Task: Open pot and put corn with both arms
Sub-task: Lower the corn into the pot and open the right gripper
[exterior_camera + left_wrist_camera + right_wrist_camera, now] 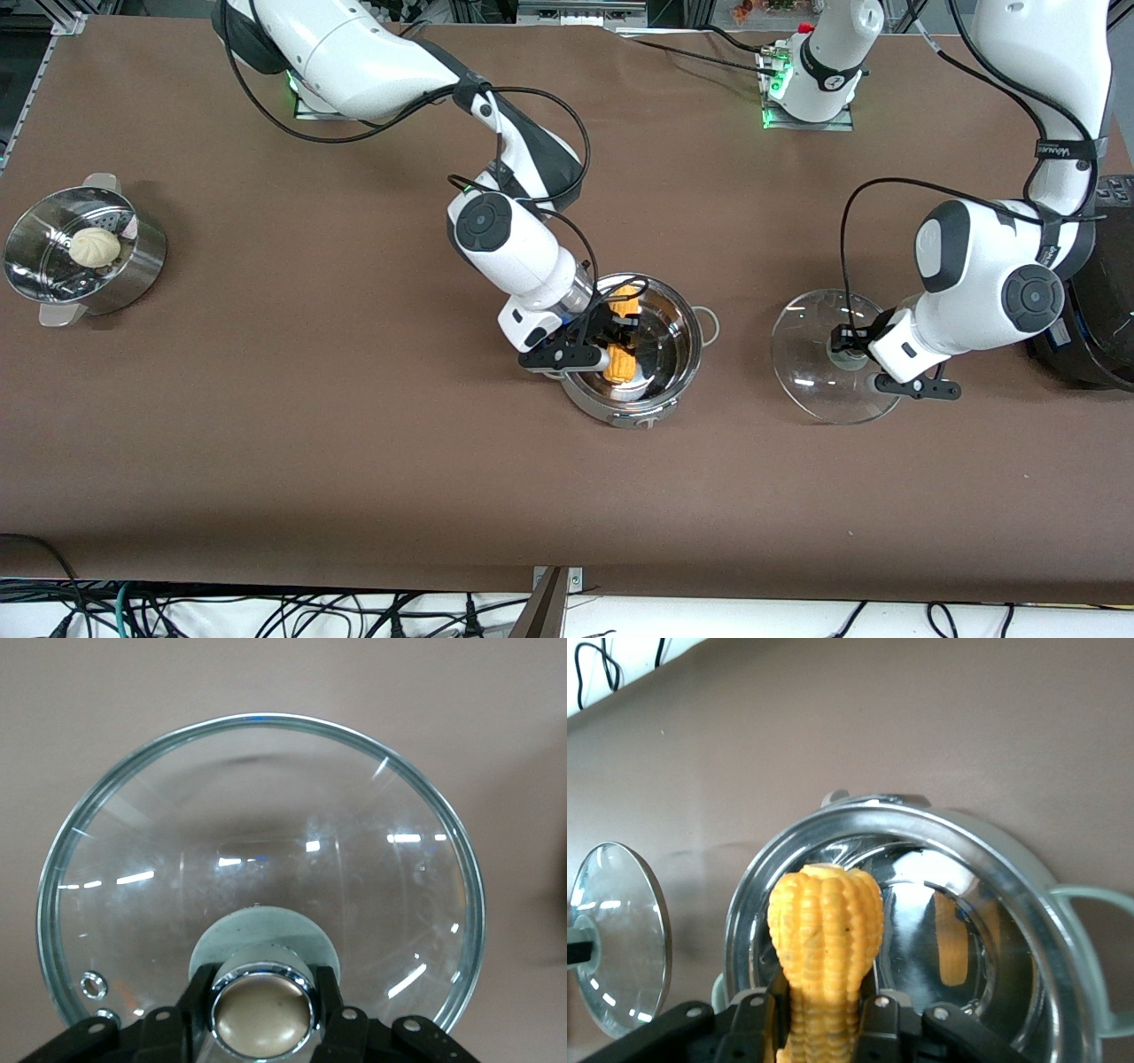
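glass lid (819, 359) lowest in front view, knob pinched by left gripper (849, 344); beside it, open pot (640, 350); above it, corn (624, 341) clamped in right gripper (611, 338)

1. The pot (642, 354) at frame centre stands open, but the right gripper (611, 341) clamped on the corn (625, 341) fills its mouth.
2. Right of it, the lid (819, 354), gripped at its knob by the left gripper (846, 341), blocks that lane.
3. A black cooker (1094, 292) walls the right edge.
4. A steamer pot (84, 252) occupies the left edge.
5. The table's (354, 461) lower half lies open.
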`<act>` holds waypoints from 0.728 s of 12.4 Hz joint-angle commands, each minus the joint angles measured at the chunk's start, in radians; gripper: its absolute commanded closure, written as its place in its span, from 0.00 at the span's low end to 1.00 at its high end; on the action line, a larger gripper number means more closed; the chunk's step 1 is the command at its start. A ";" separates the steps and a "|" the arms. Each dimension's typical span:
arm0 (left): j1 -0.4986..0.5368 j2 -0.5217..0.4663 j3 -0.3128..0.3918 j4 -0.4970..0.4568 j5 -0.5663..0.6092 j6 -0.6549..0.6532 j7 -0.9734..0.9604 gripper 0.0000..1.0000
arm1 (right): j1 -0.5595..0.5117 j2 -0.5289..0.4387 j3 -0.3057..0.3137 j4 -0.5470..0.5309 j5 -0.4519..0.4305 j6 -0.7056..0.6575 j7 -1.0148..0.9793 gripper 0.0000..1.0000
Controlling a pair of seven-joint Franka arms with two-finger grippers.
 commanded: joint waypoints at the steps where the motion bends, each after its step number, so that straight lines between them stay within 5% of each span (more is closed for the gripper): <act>1: 0.063 0.001 -0.015 -0.033 0.008 0.041 0.085 1.00 | 0.028 0.034 -0.017 0.023 -0.007 0.043 0.008 0.85; 3: 0.063 0.035 -0.013 -0.031 0.013 0.065 0.079 1.00 | 0.030 0.054 -0.015 0.022 -0.007 0.061 0.008 0.76; 5: 0.086 0.076 -0.011 -0.021 0.015 0.087 0.083 1.00 | 0.030 0.068 -0.015 0.020 -0.005 0.064 0.010 0.20; 6: 0.098 0.087 -0.011 -0.015 0.016 0.094 0.085 1.00 | 0.030 0.068 -0.017 0.019 -0.007 0.064 0.010 0.02; 9: 0.098 0.095 -0.011 -0.011 0.016 0.095 0.083 1.00 | 0.030 0.059 -0.017 0.017 -0.012 0.055 0.002 0.00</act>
